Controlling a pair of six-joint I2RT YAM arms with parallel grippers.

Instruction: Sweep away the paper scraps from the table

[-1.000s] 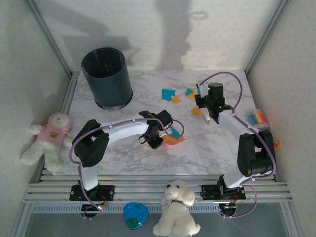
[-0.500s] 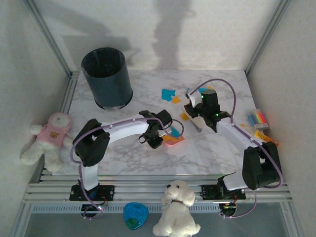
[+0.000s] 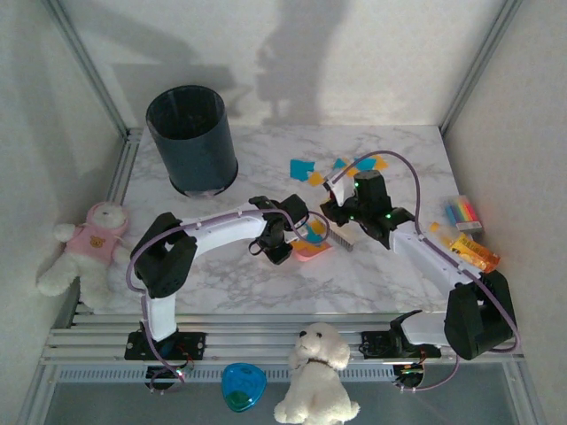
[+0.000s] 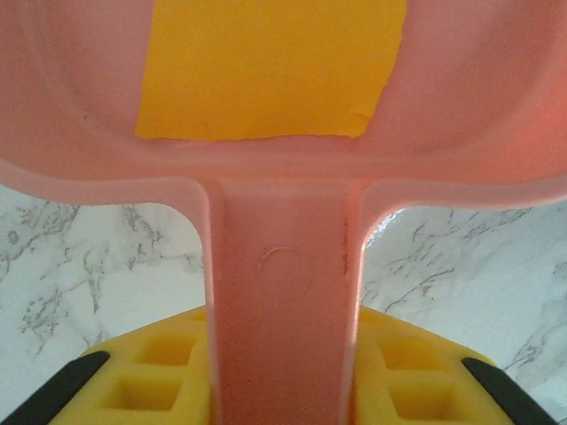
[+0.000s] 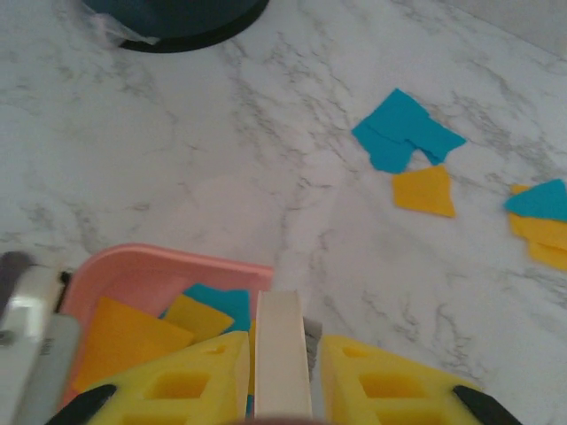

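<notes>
**Sweep partly done.** Your left gripper (image 4: 283, 363) is clamped on the handle of the pink dustpan (image 5: 164, 270), which sits low near the middle of the table (image 3: 221, 270). Your right gripper (image 5: 282, 372) is closed tight on the white brush (image 5: 282, 336), held just beside the pan's far rim.

**Done.** Some paper scraps (image 5: 133, 332), orange and teal, already lie inside the pan.

**Left.** A loose band of teal and orange bits (image 3: 303, 168) lies on the marble beyond the pan, running rightward along the far half of the table. Judged from these views, a fair share is not yet gathered.

**Room.** Bare marble separates the pan from that band, so you have an open path for a stroke back toward the pan. The dark bin (image 3: 192, 137) stands at the far left corner, well apart from the scraps. The striped block (image 3: 462, 211) and the orange toy (image 3: 474, 254) sit at the right edge near your right arm, so mind them on a wide swing. The loose bits lie near the far edge, and an outward stroke could push them against the wall.
</notes>
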